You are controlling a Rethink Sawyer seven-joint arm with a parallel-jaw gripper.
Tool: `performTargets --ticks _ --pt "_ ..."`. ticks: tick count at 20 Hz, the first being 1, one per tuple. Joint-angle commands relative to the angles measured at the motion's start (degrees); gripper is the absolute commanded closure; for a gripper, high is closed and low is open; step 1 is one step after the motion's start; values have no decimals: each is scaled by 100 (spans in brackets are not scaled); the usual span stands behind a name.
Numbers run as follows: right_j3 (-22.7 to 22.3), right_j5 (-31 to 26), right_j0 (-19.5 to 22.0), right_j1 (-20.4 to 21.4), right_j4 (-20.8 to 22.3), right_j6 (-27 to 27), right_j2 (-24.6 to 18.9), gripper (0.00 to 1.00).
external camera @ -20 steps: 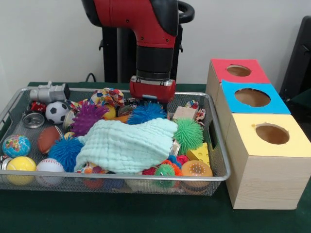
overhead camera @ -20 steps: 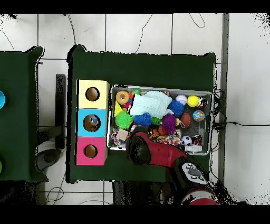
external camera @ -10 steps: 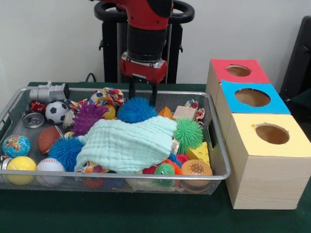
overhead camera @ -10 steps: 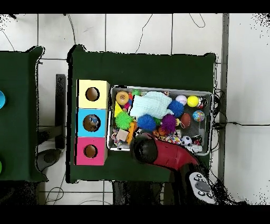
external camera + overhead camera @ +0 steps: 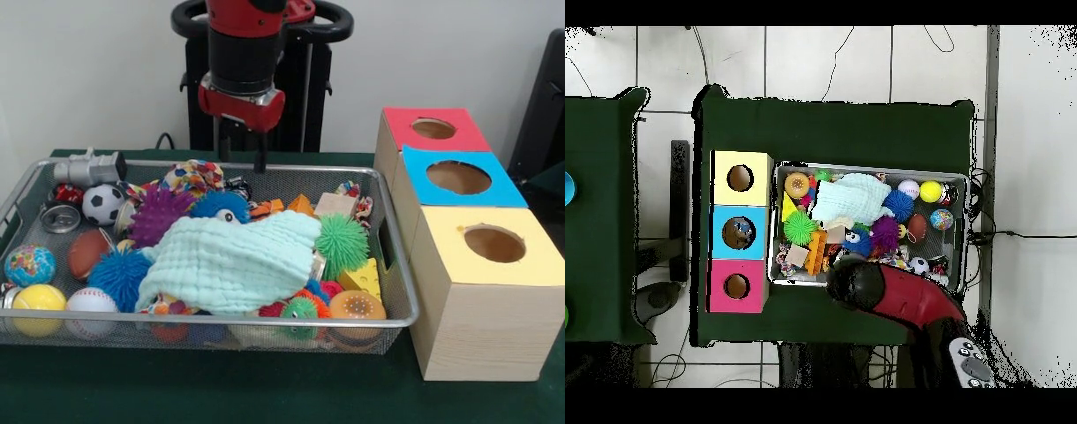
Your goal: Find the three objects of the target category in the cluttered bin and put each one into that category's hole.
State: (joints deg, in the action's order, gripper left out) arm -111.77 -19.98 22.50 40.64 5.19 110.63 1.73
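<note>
The end effector (image 5: 241,157) hung open and empty above the cluttered wire mesh bin (image 5: 396,274); by the look of it, sorting remained undone.

The pale green cloth (image 5: 231,261) is draped over the middle of the bin (image 5: 388,265), so whatever's under it is hidden. A blue spiky ball (image 5: 218,207) only pokes out at its far edge. The arm (image 5: 243,35) is cut off by the top edge in front view, and from overhead it covers the hand (image 5: 240,157) completely.
</note>
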Motion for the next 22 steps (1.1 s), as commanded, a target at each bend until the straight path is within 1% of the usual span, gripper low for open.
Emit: performTargets --ticks 1,4,7,12,16,20,22 --pt "646 -270 478 79 86 -239 -834 0" --pt "908 -420 487 82 215 -360 -850 0" --pt "1320 -426 383 -69 449 -470 -749 0" --pt "1974 -589 301 -298 757 -642 -712 0" --pt "2511 -688 123 -511 970 -537 -546 0" --pt "2988 -549 -49 -804 1203 -403 -382 0" --pt "3246 -522 -34 -992 1311 -499 -449 0"
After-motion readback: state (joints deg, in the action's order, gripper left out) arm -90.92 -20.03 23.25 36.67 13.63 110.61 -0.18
